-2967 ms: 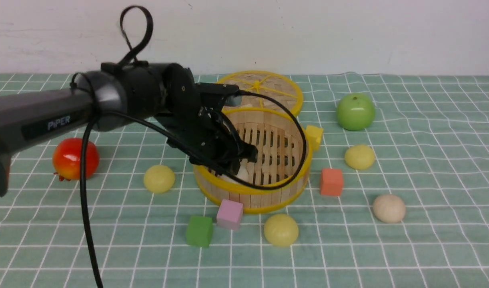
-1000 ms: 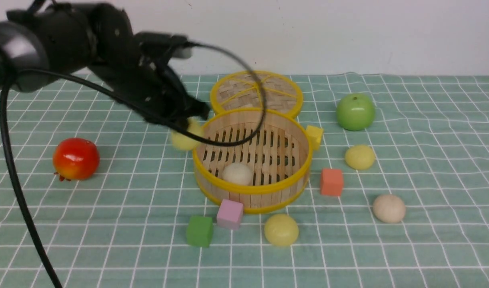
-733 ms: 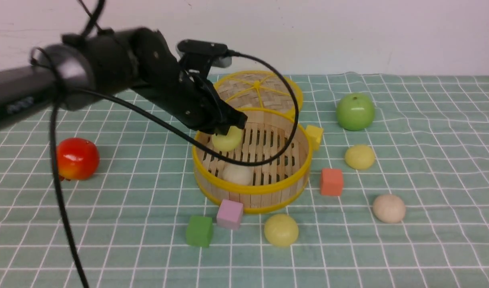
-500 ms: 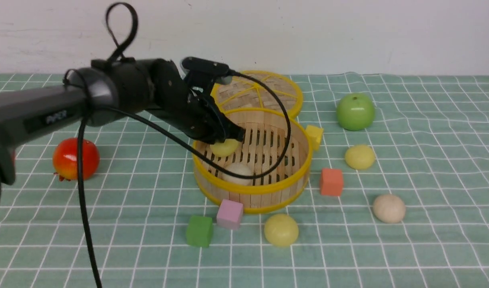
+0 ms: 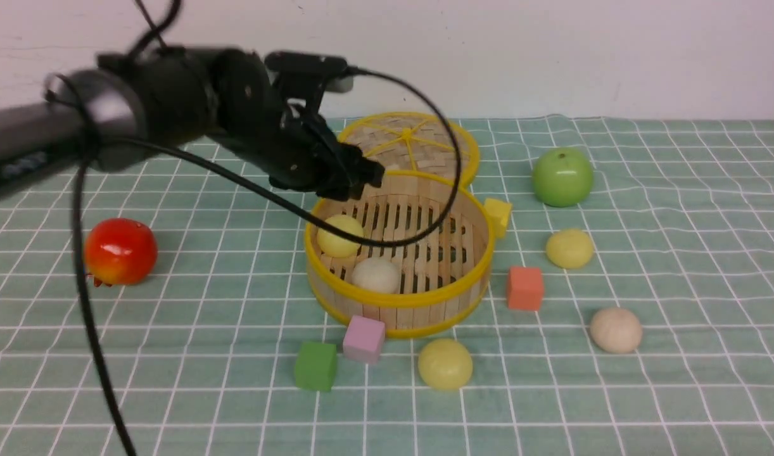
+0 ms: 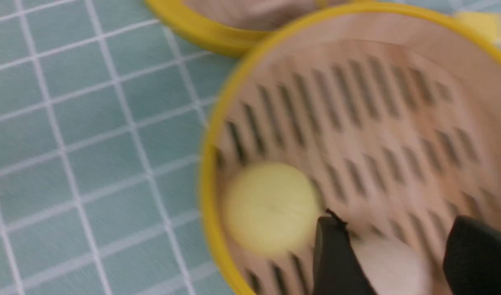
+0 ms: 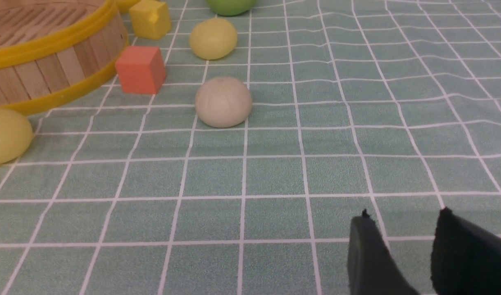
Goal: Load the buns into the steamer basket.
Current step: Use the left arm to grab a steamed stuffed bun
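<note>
A: Where's your left hand [image 5: 358, 180]?
B: Up over the far-left rim of the round bamboo steamer basket w/ yellow rims [image 5: 425, 310]. Fingers spread, released, nothing in it.
A: Buns inside?
B: 2. The pale yellow smooth dome bun [image 5: 339, 235] is on the slats by the left wall. The beige-white dome bun [image 5: 375, 274] is just beside it, nearer you. Can't tell if they touch.
A: Others?
B: 3 out on the green-checked desk [image 5: 678, 392]. The second pale yellow bun [image 5: 569, 248] is right of the basket and the third pale yellow bun [image 5: 444, 363] is near its front. The second beige-white bun [image 5: 615, 330] is front-right.
A: Your right hand [image 7: 404, 214]?
B: Low over bare cloth, well apart from that beige one. Fingers a bit apart, empty.
</note>
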`<act>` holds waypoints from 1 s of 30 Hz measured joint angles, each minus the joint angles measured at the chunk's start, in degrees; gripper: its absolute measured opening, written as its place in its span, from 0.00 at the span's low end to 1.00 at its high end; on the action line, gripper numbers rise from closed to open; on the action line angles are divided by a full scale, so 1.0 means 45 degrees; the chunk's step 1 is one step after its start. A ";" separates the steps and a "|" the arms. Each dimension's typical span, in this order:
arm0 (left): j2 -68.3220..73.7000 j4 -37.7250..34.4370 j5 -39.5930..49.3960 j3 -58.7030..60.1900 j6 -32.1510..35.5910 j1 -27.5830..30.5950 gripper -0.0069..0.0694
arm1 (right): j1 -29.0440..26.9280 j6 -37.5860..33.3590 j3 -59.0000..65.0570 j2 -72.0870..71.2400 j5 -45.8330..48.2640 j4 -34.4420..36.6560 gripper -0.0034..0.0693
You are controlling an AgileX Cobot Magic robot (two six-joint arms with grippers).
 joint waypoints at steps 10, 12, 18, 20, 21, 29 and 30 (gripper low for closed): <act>0.0871 -0.0138 0.4164 0.0114 -0.0011 -0.3235 0.34 | 0.0000 0.0000 0.0000 0.0000 0.0000 0.0000 0.38; 0.1226 -0.0138 0.3704 0.0114 -0.0011 -0.3378 0.35 | 0.0000 0.0000 0.0000 0.0000 0.0000 0.0000 0.38; 0.1503 -0.0083 0.2300 0.0114 -0.0175 -0.3342 0.39 | 0.0000 0.0000 0.0000 0.0000 0.0000 0.0000 0.38; 0.1540 -0.0083 0.1820 0.0114 -0.0211 -0.3342 0.40 | 0.0000 0.0000 0.0000 0.0000 0.0000 0.0000 0.38; 0.1554 -0.0083 0.1789 0.0114 -0.0211 -0.3342 0.40 | 0.0000 0.0000 0.0000 0.0000 0.0000 0.0000 0.38; 0.2267 0.0081 0.1152 0.0114 -0.0251 -0.3342 0.41 | 0.0000 0.0000 0.0000 0.0000 0.0000 0.0000 0.38; 0.2319 0.0110 0.1057 0.0114 -0.0251 -0.3342 0.41 | 0.0000 0.0000 0.0000 0.0000 0.0000 0.0000 0.38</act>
